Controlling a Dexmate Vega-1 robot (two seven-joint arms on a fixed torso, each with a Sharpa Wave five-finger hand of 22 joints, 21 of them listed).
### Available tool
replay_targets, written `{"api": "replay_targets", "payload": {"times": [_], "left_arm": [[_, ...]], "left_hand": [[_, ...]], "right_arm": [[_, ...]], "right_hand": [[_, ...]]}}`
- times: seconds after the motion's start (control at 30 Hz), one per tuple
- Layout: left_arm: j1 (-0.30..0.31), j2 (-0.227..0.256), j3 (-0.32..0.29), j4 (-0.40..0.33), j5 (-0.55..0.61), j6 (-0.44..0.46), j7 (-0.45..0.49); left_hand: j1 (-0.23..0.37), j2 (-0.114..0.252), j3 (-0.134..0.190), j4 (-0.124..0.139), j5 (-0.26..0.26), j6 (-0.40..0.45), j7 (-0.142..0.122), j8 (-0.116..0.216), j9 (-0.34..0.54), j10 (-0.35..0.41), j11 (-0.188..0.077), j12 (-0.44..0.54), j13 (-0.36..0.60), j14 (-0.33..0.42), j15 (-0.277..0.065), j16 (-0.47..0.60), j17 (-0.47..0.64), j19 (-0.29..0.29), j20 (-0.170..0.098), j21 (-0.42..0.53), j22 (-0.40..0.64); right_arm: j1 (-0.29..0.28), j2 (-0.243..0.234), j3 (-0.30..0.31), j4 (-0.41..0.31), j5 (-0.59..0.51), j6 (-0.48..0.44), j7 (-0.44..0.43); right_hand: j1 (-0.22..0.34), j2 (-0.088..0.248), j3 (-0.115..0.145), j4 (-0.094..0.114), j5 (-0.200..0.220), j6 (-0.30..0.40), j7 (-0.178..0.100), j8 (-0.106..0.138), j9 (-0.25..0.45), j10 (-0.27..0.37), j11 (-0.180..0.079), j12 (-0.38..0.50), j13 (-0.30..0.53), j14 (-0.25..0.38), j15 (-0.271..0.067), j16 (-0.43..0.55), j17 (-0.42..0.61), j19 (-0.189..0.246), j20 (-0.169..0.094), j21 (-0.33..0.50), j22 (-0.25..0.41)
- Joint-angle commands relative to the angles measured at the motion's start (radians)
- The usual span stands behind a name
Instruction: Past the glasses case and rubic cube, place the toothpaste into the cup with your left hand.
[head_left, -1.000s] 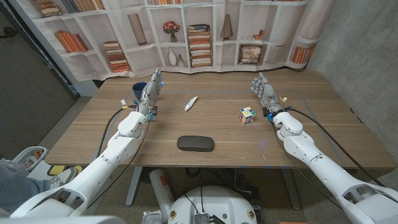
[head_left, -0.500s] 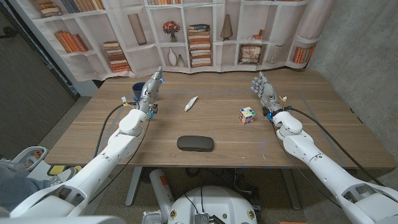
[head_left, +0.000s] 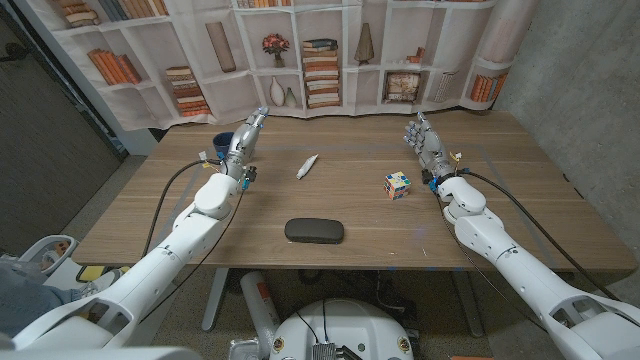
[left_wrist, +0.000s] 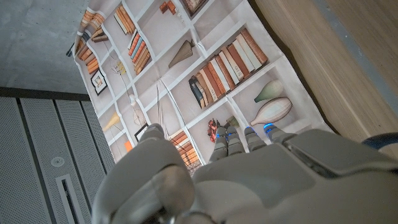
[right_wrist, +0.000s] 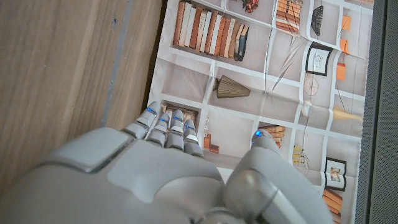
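Note:
A white toothpaste tube (head_left: 307, 166) lies on the wooden table (head_left: 330, 200), past the black glasses case (head_left: 314, 231) and left of the coloured cube (head_left: 397, 185). The dark blue cup (head_left: 223, 143) stands at the far left. My left hand (head_left: 243, 142) is raised just right of the cup, fingers straight and pointing away, holding nothing; its palm side shows in the left wrist view. My right hand (head_left: 425, 146) stands past the cube with fingers apart and empty; its palm side shows in the right wrist view.
A printed bookshelf backdrop (head_left: 300, 50) hangs behind the table's far edge. Cables (head_left: 170, 195) run along my left forearm, and others follow my right forearm (head_left: 520, 200). A grey wall stands to the right.
My left hand has lifted and reached a little farther away, its fingertips now higher beside the cup. The right hand and the objects have not moved.

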Motion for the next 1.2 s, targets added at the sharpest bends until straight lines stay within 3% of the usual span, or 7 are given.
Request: {"api": "replay_targets", "payload": {"times": [0.03,0.5,0.6,1.2], "left_arm": [[0.023,0.038,0.011,-0.073,0.122,0.07,0.094],[0.03,0.086,0.04,-0.192,0.266,0.228,0.175],[0.038,0.094,0.048,-0.234,0.323,0.283,0.22],[0.065,0.117,0.06,-0.319,0.427,0.386,0.277]], "left_hand": [[0.02,0.001,0.006,-0.011,0.005,0.01,0.001,0.004,0.002,0.015,-0.005,0.005,0.002,0.005,-0.001,0.0,0.003,-0.107,0.012,-0.002,0.002],[0.073,0.004,0.018,-0.042,0.005,0.053,0.004,0.011,0.003,0.057,-0.006,0.009,0.002,0.031,-0.005,-0.001,0.003,-0.098,0.012,-0.002,0.002],[0.089,0.003,0.02,-0.052,0.004,0.06,0.007,0.009,0.003,0.065,-0.002,0.007,0.002,0.034,-0.004,-0.004,0.003,-0.077,-0.004,0.005,0.003],[0.124,-0.006,0.02,-0.076,0.004,0.103,0.001,0.013,0.003,0.108,-0.011,0.009,0.002,0.045,-0.013,-0.008,0.003,-0.094,0.002,-0.003,0.006]], "right_arm": [[0.004,0.016,0.003,0.009,0.012,0.018,0.007],[0.018,0.032,0.004,0.035,0.02,0.035,0.022],[0.019,0.035,0.005,0.037,0.022,0.04,0.026],[0.002,0.032,0.011,0.021,0.034,0.049,0.034]], "right_hand": [[0.006,0.002,0.002,-0.005,-0.001,0.008,-0.001,0.009,0.002,0.009,0.002,0.008,0.005,0.006,0.006,0.004,0.004,0.008,0.005,-0.001,0.006],[0.008,0.004,0.002,-0.007,-0.003,0.011,-0.001,0.009,0.002,0.013,0.004,0.009,0.006,0.01,0.006,0.004,0.004,0.011,0.005,-0.007,0.006],[0.008,0.004,0.001,-0.007,-0.003,0.012,0.001,0.009,0.002,0.012,0.003,0.009,0.006,0.01,0.005,0.004,0.004,0.011,0.006,-0.008,0.006],[0.008,0.006,0.0,-0.009,-0.005,0.015,0.0,0.009,0.002,0.017,0.002,0.01,0.006,0.014,0.005,0.004,0.005,0.014,0.007,-0.015,0.007]]}}
